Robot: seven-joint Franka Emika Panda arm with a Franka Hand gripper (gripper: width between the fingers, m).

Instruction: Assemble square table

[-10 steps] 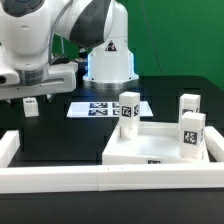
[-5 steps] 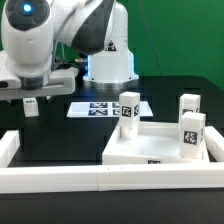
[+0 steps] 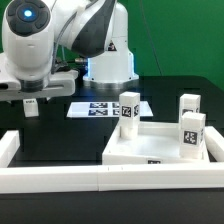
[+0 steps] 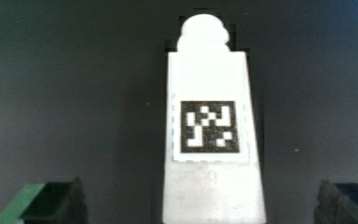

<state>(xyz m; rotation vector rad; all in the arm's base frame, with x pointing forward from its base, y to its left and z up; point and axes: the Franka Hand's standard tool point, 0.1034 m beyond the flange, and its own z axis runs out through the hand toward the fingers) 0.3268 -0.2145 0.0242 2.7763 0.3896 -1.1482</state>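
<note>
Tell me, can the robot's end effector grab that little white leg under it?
Probably yes. The end effector is open, its fingers on either side of the table leg.

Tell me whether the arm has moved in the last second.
Yes. The arm has shifted only slightly, while the marker board stays put. Its open jaws straddle a leg.
</note>
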